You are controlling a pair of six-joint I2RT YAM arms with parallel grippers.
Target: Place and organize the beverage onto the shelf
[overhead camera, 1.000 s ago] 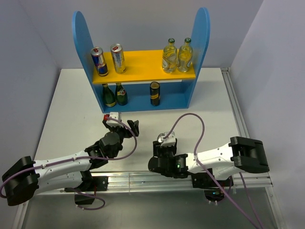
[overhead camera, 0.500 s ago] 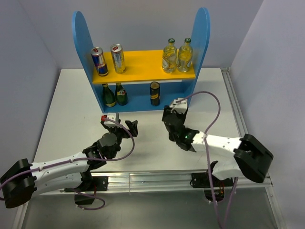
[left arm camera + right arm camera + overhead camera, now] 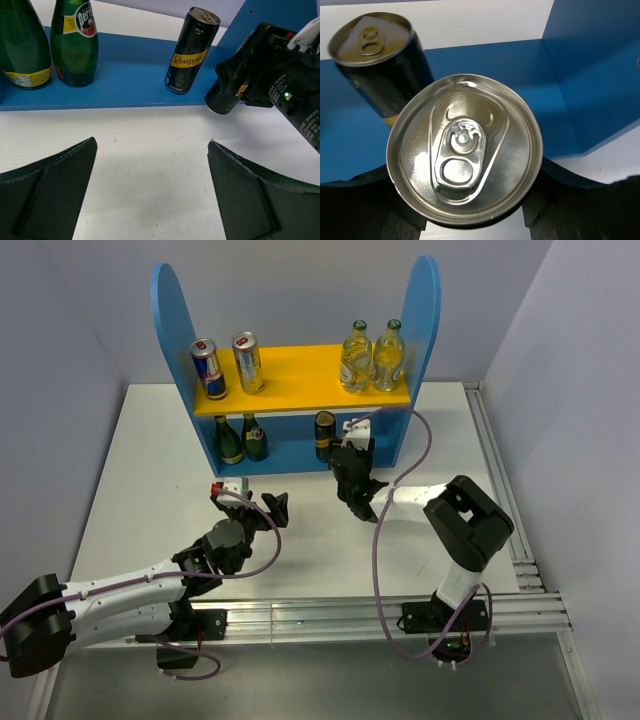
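Note:
The shelf (image 3: 300, 375) stands at the back of the table. Its yellow upper board holds two blue-and-silver cans (image 3: 209, 369) on the left and two clear bottles (image 3: 355, 357) on the right. One black-and-gold can (image 3: 324, 435) stands on the blue lower level (image 3: 130, 75). My right gripper (image 3: 352, 465) is shut on a second black can (image 3: 465, 150), held upright at the front edge of the lower level, just right of the standing can (image 3: 380, 65). My left gripper (image 3: 265, 508) is open and empty over the table, in front of the shelf.
Two green bottles (image 3: 229, 440) (image 3: 255, 437) stand at the left of the lower level. The shelf's blue right side panel (image 3: 600, 65) is close to the held can. The right arm's cable (image 3: 400, 455) loops beside the shelf.
My right arm has swung from near its base forward to the shelf's lower level, carrying the black can. My left gripper has barely moved.

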